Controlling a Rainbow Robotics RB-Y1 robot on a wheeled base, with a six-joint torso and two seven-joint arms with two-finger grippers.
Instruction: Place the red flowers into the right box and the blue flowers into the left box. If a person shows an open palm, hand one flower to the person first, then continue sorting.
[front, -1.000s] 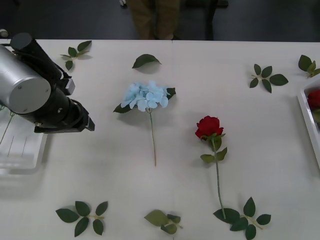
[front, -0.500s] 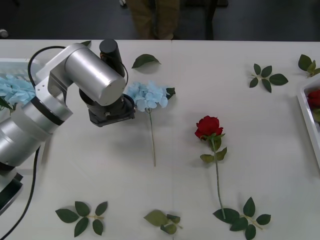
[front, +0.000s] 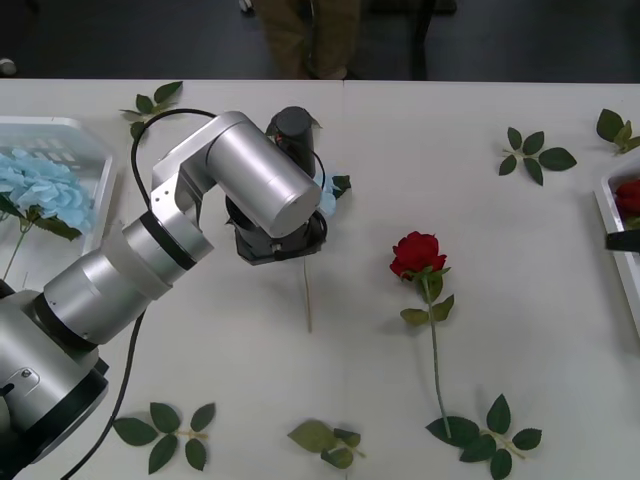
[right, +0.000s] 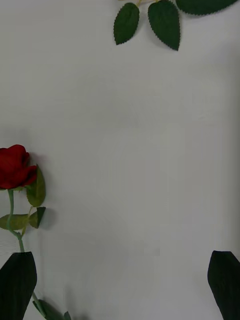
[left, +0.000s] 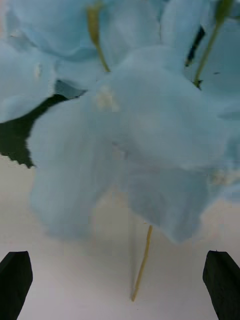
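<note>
A blue flower (left: 125, 125) lies at the table's middle, its pale petals (front: 327, 198) mostly covered by my left arm, its stem (front: 307, 300) running toward me. My left gripper (left: 120, 287) hovers open just above that bloom, its black housing (front: 278, 243) over the head. A red flower (front: 417, 252) lies to the right of it, also seen as a rose (right: 15, 167) beside my open right gripper (right: 120, 282), whose dark tip (front: 622, 240) sits at the right box (front: 612, 225). The right box holds a red bloom (front: 629, 197). The left box (front: 95, 135) holds a blue flower (front: 35, 185).
Loose green leaf sprigs lie around the table: far left (front: 150, 103), far right (front: 533, 155), near left (front: 165, 432), near middle (front: 325, 440) and by the rose's stem end (front: 490, 435). One sprig (right: 150, 17) lies beyond my right gripper.
My left arm has swung from the left box rightward to above the middle blue flower, covering it. The left box with its blue flower is uncovered. My right gripper's tip has appeared at the right edge.
</note>
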